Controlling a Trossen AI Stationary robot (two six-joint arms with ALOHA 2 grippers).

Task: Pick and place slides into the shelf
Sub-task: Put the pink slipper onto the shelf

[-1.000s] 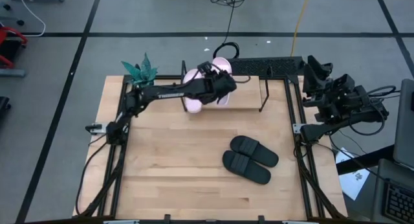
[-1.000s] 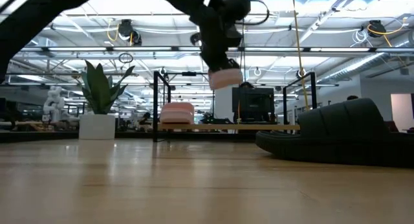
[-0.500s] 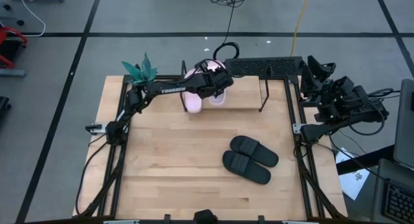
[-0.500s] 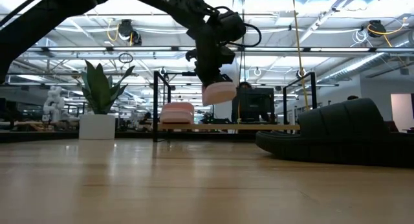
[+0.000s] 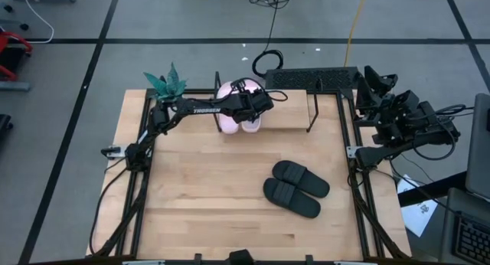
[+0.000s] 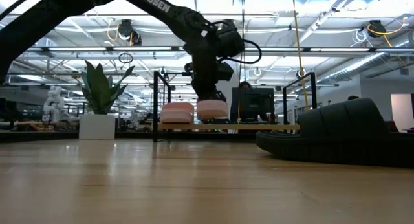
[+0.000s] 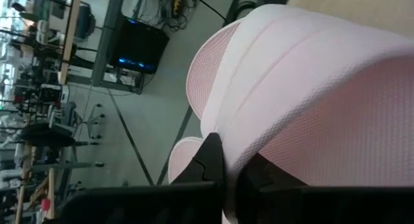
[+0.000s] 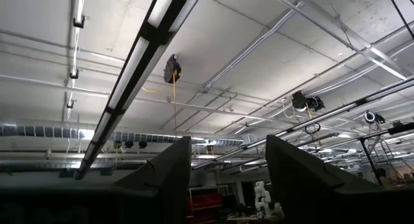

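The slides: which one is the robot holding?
The left gripper holds the pink slide on the right of the pink pair in the low view, down at the shelf. The other pink slide and both black slides lie untouched.

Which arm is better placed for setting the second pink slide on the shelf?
Probably the left. Its hand is shut on the second pink slide, just above the shelf board, beside the first pink slide. The right hand waits off the table's right edge.
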